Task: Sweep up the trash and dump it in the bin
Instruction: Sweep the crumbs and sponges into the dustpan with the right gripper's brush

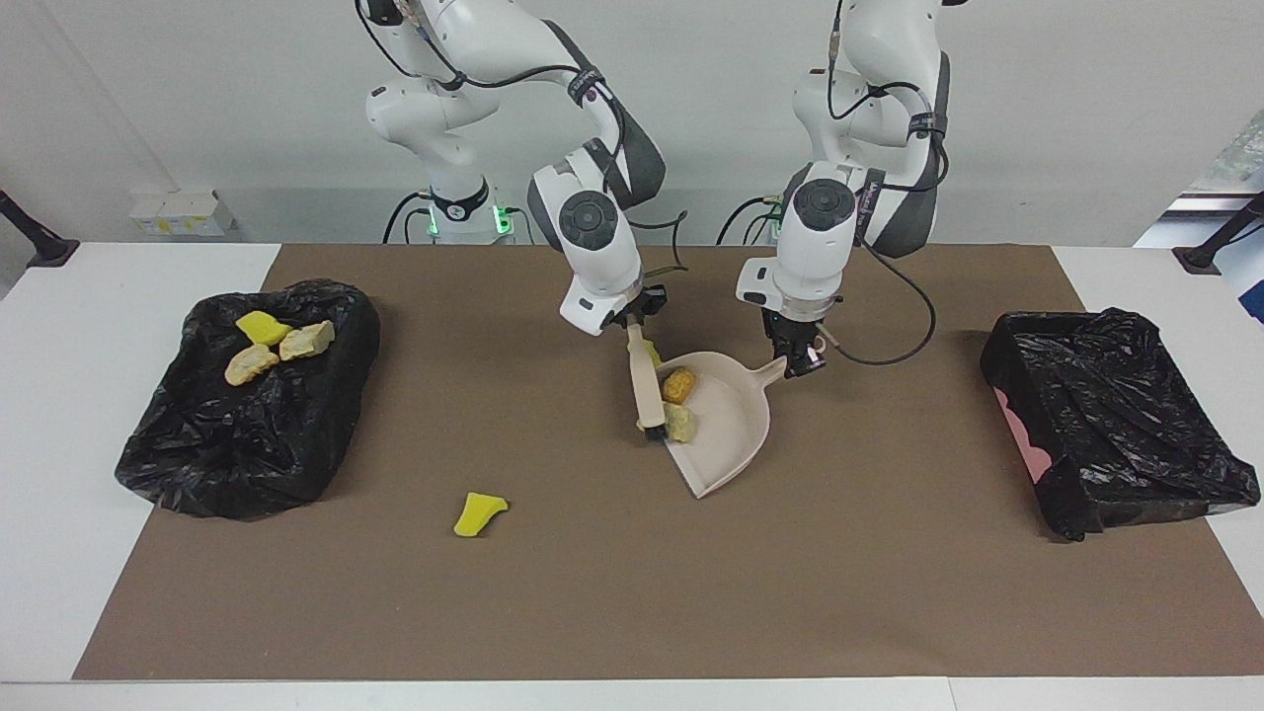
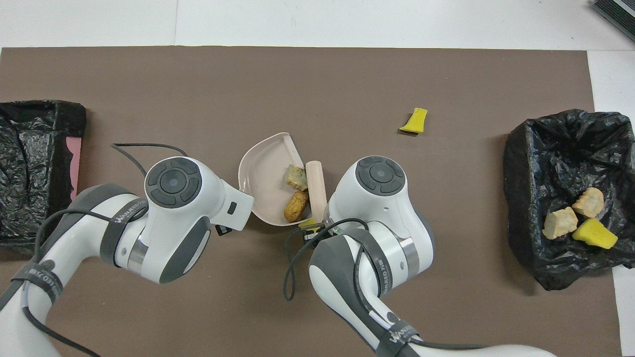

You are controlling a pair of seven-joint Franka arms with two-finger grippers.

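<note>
Right gripper [image 1: 632, 321] clamped on beige plastic brush [image 1: 647, 390] beside brown bread-like lump [image 1: 677, 384] in beige plastic dustpan [image 1: 736, 434], its handle pinched by left gripper [image 1: 800, 357].

A brown mat [image 1: 889, 592] covers most of the white table [image 1: 89, 415]. A small white box [image 1: 183, 212] stands at the table's edge nearest the robots, toward the right arm's end. A dark object [image 2: 615, 12] lies at one table corner.

Plain pale wall [image 1: 691, 118]; white table [image 1: 99, 326] under brown mat [image 1: 632, 592]; even light.
</note>
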